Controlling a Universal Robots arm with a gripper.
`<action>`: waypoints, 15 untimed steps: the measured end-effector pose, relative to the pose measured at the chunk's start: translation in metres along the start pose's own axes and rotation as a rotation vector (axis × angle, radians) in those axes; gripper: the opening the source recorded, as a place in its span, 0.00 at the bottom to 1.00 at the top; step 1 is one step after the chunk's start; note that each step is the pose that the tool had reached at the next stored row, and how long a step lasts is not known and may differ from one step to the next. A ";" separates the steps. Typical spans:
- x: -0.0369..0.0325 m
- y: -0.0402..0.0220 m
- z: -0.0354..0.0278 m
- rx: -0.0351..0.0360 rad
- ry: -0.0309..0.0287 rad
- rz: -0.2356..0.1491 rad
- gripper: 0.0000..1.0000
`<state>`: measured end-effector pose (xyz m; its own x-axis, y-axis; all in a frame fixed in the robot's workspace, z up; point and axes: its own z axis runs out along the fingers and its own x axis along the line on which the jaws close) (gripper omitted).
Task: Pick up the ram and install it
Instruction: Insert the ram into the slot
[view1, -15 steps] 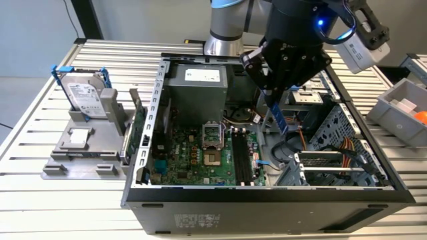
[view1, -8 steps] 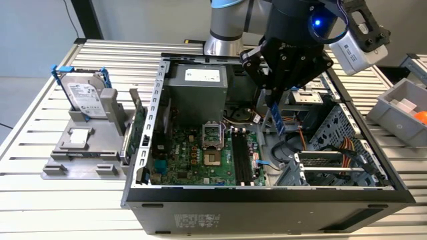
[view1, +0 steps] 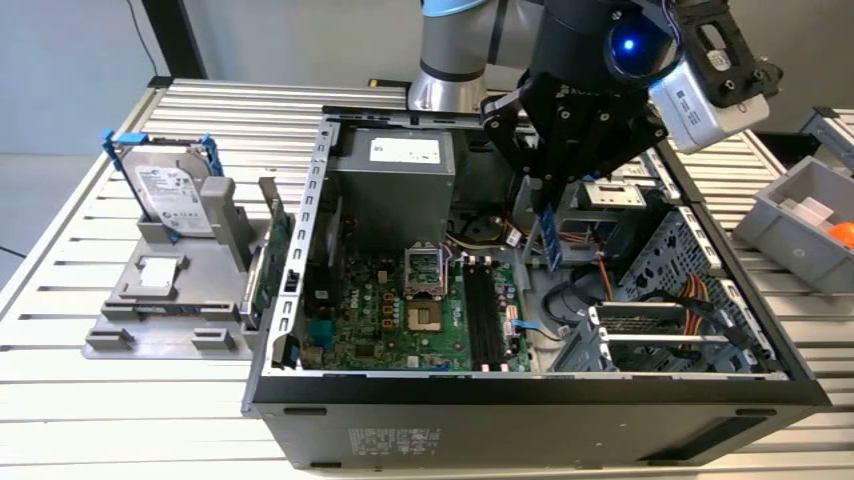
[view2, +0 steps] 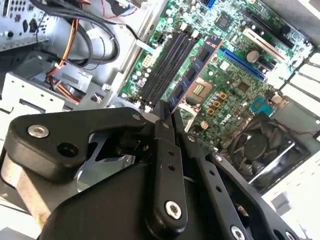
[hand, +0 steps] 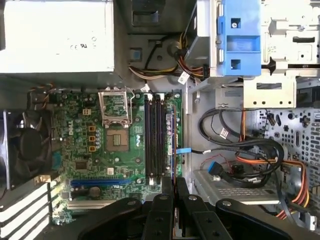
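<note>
Clamped in gripper (view1: 550, 197): ram (view1: 549, 238), centre-right of exterior frame, hanging over motherboard (view1: 387, 312), up and right of black slots (view1: 483, 320). Pinched by upper edge, likely to keep contact edge free. Not yet seated.

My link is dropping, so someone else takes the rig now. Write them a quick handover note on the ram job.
Claw: shut on the ram, which hangs lengthwise below it over the open case.
Ram: above the motherboard, close to the black memory slots, apparently apart from them.
Done: ram picked up.
Left: ram not yet seated; the slots look empty.
</note>
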<state>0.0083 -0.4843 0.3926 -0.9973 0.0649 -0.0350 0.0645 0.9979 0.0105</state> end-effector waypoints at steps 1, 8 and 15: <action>0.0000 0.0000 0.0000 0.0004 -0.0001 0.011 0.00; 0.0000 0.0000 0.0000 0.0023 -0.0006 0.063 0.00; -0.0003 0.0000 0.0019 0.0003 -0.0001 0.007 0.00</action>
<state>0.0087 -0.4843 0.3906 -0.9968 0.0719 -0.0350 0.0716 0.9974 0.0105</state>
